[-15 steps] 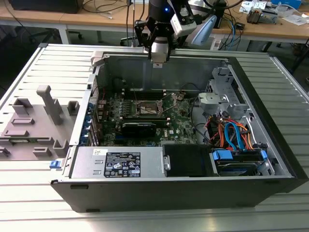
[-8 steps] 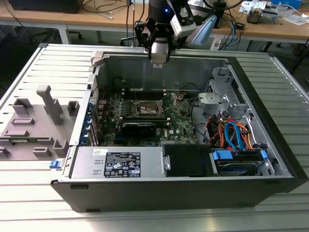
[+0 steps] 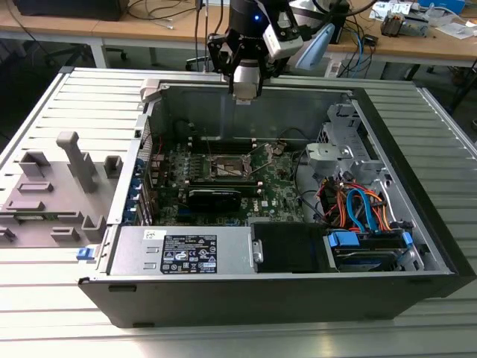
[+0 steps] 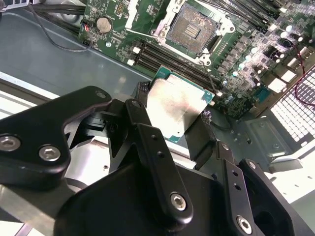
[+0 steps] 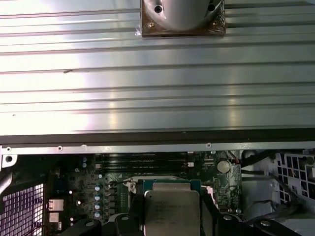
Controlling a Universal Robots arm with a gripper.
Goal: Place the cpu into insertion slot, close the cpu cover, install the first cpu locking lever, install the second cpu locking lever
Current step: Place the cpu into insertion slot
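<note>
cpu (image 4: 177, 105) gripped by claw (image 3: 244, 91), over pc case (image 3: 261, 298) edge, insertion slot (image 4: 192, 30) uncovered inside

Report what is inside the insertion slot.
Nothing: the insertion slot shows bare contacts in the second wrist view. The cpu, gripped by the claw, covers most of it in the first wrist view.

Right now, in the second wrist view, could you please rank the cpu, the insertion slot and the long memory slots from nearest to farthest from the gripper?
1. The cpu, held in the gripper.
2. The memory slots, just beyond the chip.
3. The insertion slot, past those slots.
</note>
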